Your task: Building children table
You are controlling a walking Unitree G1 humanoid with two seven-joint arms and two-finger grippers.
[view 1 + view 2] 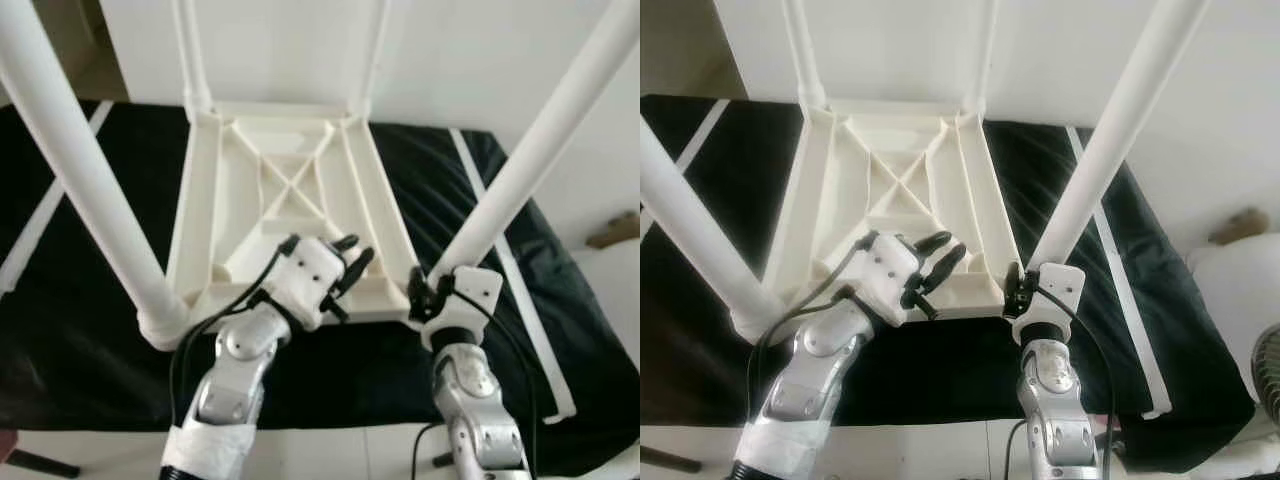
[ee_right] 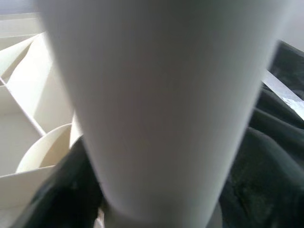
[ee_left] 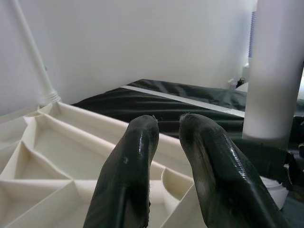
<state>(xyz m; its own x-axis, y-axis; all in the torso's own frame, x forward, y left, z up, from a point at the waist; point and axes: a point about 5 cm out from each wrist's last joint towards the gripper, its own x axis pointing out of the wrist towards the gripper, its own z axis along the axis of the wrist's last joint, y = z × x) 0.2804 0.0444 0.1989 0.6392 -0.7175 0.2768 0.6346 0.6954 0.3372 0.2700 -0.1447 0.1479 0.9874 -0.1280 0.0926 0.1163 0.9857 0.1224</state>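
Note:
A white plastic children's table [image 1: 196, 190] lies upside down on a black cloth, ribbed underside up. Two thin far legs [image 1: 191, 50] and two thick near legs stand up from its corners. My right gripper [image 1: 428, 290] is shut on the base of the near right leg [image 1: 530, 150], just above its corner socket; that leg [image 2: 156, 95] looms close between the fingers in the right wrist view. My left gripper [image 1: 352, 255] hovers over the table's near edge, open, its fingers [image 3: 137, 156] a little apart and holding nothing. The near left leg [image 1: 80, 170] stands in its socket, untouched.
The black cloth [image 1: 90, 320] with white stripes covers the surface under the table and ends at a light floor near my body. A white wall rises behind. A pale cushion-like object [image 1: 1240, 290] and part of a fan [image 1: 1270, 375] lie at the right.

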